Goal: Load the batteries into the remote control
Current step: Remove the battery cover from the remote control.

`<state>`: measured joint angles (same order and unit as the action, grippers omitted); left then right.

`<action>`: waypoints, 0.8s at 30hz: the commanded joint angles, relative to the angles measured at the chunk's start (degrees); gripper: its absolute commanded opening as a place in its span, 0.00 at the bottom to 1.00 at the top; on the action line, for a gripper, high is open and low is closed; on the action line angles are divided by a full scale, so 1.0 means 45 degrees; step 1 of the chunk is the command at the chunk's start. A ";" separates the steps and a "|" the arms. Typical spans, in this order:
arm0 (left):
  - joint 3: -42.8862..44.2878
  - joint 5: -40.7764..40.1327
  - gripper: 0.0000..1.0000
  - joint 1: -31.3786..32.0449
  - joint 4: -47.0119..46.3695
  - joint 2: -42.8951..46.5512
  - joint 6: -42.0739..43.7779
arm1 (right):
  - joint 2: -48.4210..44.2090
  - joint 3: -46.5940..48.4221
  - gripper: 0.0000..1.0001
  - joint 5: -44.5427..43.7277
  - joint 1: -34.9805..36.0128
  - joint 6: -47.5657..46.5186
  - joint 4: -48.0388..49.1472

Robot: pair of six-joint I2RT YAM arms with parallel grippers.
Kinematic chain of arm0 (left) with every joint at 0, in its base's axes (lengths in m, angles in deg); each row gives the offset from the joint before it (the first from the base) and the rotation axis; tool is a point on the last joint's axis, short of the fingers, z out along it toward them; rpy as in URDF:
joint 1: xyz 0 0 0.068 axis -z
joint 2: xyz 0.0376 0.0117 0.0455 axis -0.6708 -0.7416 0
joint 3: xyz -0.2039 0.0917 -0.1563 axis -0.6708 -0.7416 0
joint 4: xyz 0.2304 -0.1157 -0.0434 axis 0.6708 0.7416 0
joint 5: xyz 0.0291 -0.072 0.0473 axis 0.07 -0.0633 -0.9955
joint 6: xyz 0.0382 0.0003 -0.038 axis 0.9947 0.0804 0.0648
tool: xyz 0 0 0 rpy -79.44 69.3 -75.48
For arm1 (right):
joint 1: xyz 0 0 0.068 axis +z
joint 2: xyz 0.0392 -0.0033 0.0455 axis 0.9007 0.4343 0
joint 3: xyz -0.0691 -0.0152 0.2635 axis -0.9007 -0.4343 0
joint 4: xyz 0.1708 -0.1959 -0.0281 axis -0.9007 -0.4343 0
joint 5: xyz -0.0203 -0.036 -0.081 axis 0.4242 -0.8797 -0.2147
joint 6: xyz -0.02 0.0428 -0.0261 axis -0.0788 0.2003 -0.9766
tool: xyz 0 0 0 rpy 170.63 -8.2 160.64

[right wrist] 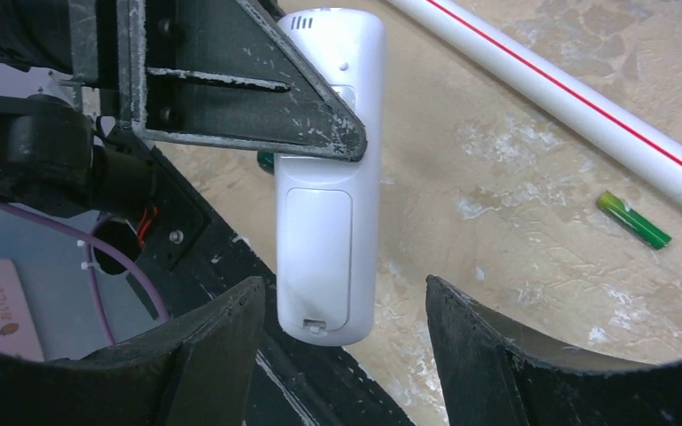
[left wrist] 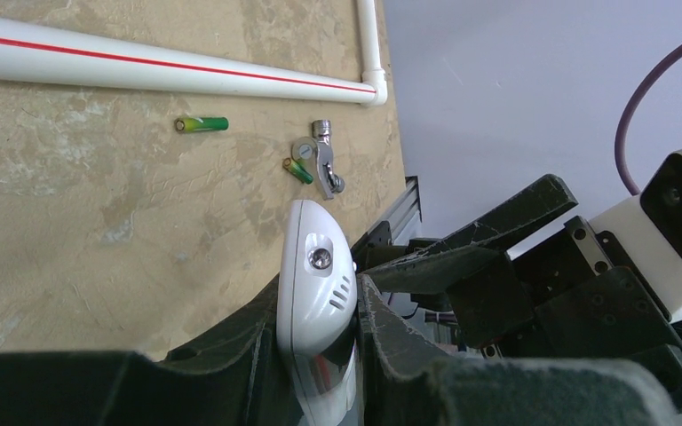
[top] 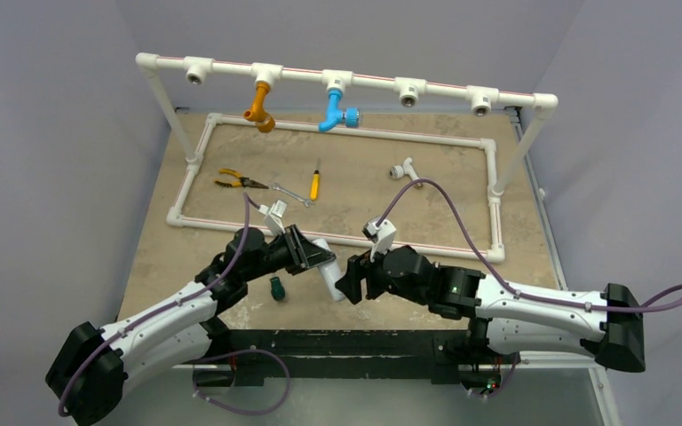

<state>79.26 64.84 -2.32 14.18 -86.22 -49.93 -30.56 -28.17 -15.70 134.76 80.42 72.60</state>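
My left gripper (top: 320,257) (left wrist: 318,297) is shut on the white remote control (top: 330,277) (left wrist: 316,266) (right wrist: 329,204) and holds it off the table, above its near edge. The remote's plain back with the battery cover on faces the right wrist camera. My right gripper (top: 349,280) (right wrist: 342,297) is open around the remote's free end, its fingers (right wrist: 471,346) clear of it on both sides. Two green batteries (left wrist: 202,124) (left wrist: 299,169) lie on the table near the white pipe. The right wrist view shows one battery (right wrist: 635,220).
A dark-green-handled screwdriver (top: 277,288) stands left of the remote. A metal fitting (left wrist: 322,160) lies beside one battery. The PVC pipe frame (top: 337,238) crosses just beyond the grippers. Pliers (top: 235,180), a wrench (top: 291,192), a yellow screwdriver (top: 315,184) and a white tee (top: 403,169) lie inside it.
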 commanded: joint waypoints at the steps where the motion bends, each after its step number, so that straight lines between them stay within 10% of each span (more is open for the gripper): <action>1: 0.0677 0.0237 0.00 0.0035 -0.0401 -0.0110 0.0295 | 0.0152 0.0183 0.66 0.0677 0.0095 0.0081 0.0927; 24: 0.0548 0.0384 0.00 0.0021 -0.0577 0.0030 0.0222 | 0.0850 0.0550 0.36 0.0347 0.0155 -0.0567 0.0340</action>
<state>79.59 65.63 -2.32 14.18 -87.18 -49.76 -26.74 -28.01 -11.92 135.26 79.09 74.11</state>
